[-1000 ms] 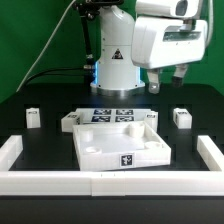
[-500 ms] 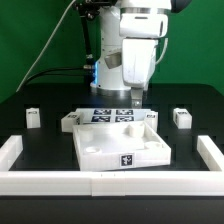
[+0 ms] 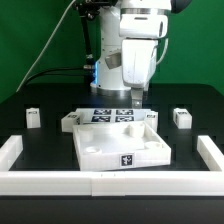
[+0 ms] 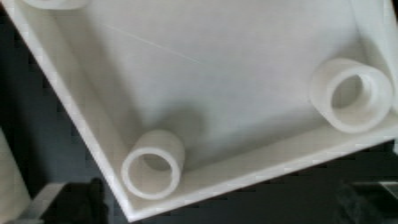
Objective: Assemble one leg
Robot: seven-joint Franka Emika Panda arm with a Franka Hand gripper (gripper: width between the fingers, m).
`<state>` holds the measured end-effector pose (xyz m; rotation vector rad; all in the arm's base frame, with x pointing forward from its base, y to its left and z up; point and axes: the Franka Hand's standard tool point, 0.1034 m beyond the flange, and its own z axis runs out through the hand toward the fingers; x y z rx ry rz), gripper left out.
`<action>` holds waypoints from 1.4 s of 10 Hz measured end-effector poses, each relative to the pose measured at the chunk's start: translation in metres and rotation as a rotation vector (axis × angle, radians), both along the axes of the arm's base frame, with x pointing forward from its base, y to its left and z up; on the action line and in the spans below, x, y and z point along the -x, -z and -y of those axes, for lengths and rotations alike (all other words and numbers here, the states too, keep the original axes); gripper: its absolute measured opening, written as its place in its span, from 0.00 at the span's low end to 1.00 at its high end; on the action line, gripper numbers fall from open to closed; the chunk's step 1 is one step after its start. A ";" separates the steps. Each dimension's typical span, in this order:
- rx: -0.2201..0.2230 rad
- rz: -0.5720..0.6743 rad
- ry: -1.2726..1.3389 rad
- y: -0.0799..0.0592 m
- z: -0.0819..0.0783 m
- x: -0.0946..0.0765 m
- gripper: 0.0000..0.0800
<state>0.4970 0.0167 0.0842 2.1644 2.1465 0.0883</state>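
The white square tabletop (image 3: 120,145) lies in the middle with its raised rim up. In the wrist view its inner face (image 4: 196,90) fills the picture, with three round sockets (image 4: 151,170) (image 4: 356,95). Small white legs with tags rest on the black table: one at the exterior view's left (image 3: 32,117), one by the tabletop's back left corner (image 3: 68,122), one at the right (image 3: 181,117). My gripper (image 3: 136,98) hangs above the tabletop's back edge. Its dark fingers show apart, with nothing between them.
The marker board (image 3: 105,113) lies behind the tabletop under the arm. Another white part (image 3: 153,117) sits at the tabletop's back right corner. Low white walls border the table at the front (image 3: 100,182), left (image 3: 10,150) and right (image 3: 212,150).
The arm swung from the exterior view's right to the middle and came down over the tabletop's back edge. It is still moving.
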 end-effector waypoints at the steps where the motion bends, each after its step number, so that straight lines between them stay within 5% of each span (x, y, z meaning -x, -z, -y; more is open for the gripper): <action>1: 0.003 -0.004 -0.083 0.009 0.010 0.014 0.81; 8: -0.006 -0.113 -0.255 0.067 0.031 0.052 0.81; 14: -0.011 -0.133 -0.241 0.075 0.030 0.057 0.80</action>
